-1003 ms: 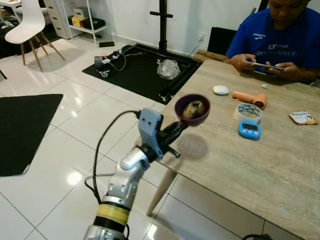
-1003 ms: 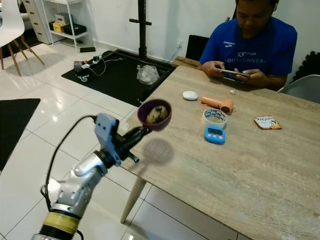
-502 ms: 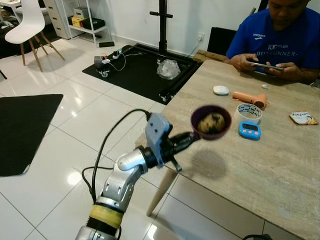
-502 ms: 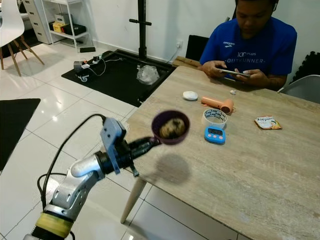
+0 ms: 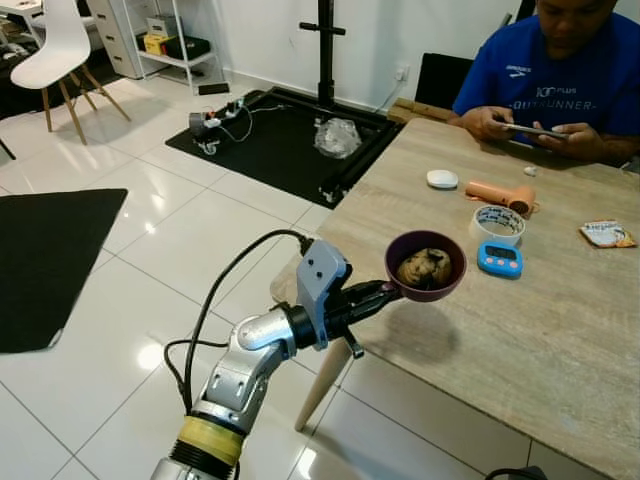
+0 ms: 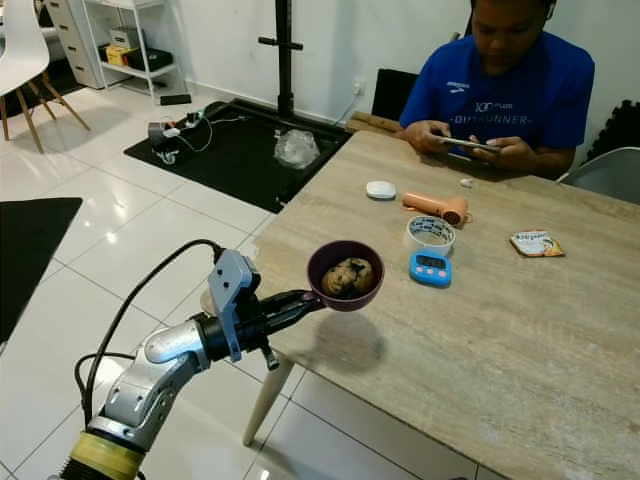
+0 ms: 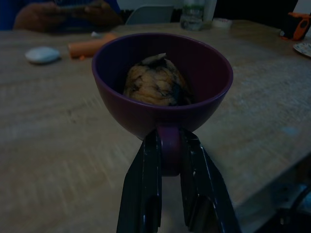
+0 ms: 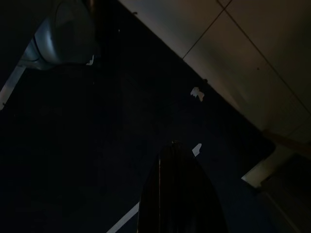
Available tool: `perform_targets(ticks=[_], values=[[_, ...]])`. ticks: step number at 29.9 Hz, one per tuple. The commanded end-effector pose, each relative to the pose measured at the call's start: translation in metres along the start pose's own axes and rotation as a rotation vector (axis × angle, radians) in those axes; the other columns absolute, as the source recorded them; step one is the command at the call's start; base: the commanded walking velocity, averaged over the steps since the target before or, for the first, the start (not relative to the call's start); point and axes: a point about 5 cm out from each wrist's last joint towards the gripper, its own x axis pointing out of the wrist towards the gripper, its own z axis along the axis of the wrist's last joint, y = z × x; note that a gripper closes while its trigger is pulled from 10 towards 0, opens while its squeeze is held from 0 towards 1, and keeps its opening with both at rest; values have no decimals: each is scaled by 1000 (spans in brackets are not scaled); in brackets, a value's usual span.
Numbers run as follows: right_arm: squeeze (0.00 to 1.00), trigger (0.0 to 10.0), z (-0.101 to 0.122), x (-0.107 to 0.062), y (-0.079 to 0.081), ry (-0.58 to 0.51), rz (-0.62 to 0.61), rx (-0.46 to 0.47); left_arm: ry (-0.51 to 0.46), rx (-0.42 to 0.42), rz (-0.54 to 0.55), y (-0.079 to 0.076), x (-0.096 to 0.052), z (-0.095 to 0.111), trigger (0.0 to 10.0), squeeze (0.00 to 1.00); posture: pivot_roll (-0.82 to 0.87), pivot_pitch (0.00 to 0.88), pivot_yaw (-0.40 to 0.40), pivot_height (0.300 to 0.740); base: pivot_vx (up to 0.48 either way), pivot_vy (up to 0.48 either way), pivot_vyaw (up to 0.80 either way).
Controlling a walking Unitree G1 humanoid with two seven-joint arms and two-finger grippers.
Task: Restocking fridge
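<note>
A purple cup [image 5: 426,266] holding a brown, dark-speckled lump of food [image 5: 424,268] hangs just above the near left corner of the wooden table [image 5: 540,330]. My left gripper [image 5: 375,294] is shut on the cup's handle [image 7: 168,151], its arm reaching in from the lower left. In the left wrist view the two black fingers [image 7: 145,194] clamp the handle from both sides. The right gripper [image 8: 176,194] hangs idle over a dark floor with its fingers together.
A person in a blue shirt [image 5: 560,85] sits at the table's far side holding a phone. On the table lie a white puck [image 5: 441,180], an orange tool [image 5: 498,195], a tape roll [image 5: 497,223], a blue timer [image 5: 498,260] and a snack packet [image 5: 606,235]. White tiled floor lies left.
My left arm has carried the cup to the right and lower, from above the table's edge to a little further in over the table. The grip on the handle is unchanged.
</note>
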Motion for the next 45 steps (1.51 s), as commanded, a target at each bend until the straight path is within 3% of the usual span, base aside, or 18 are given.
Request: perform_targets(ticks=[1, 5, 7, 12, 33, 39, 45], values=[[0, 10000, -2, 1, 3, 7, -6, -4, -1, 6, -21, -6, 0, -1, 10000, 0, -27, 0, 6, 740, -360, 0, 0], [0, 10000, -3, 1, 3, 11, -14, 8, 3, 12, -24, -7, 2, -1, 10000, 0, -35, 0, 6, 740, -360, 0, 0], [0, 10000, -3, 1, 4, 2, -20, 10, -32, 28, -26, -4, 15, 8, 10000, 0, -42, 4, 5, 740, -373, 0, 0], [0, 10000, -3, 1, 4, -6, -26, 7, -66, 33, -35, -5, 26, 17, 10000, 0, -37, 3, 4, 740, -380, 0, 0], [0, 10000, -4, 1, 7, 3, -24, 6, -14, -10, -50, -17, 29, -5, 10000, 0, -29, 16, 22, 740, -356, 0, 0], [0, 10000, -5, 1, 9, 13, -23, 6, -17, 18, -21, -17, 29, -9, 10000, 0, -26, 16, 24, 740, 0, 0, -788], [0, 10000, -5, 2, 10, 17, -21, 6, -32, 46, -62, -26, 32, -10, 10000, 0, -27, 10, 24, 740, 0, 0, -794]])
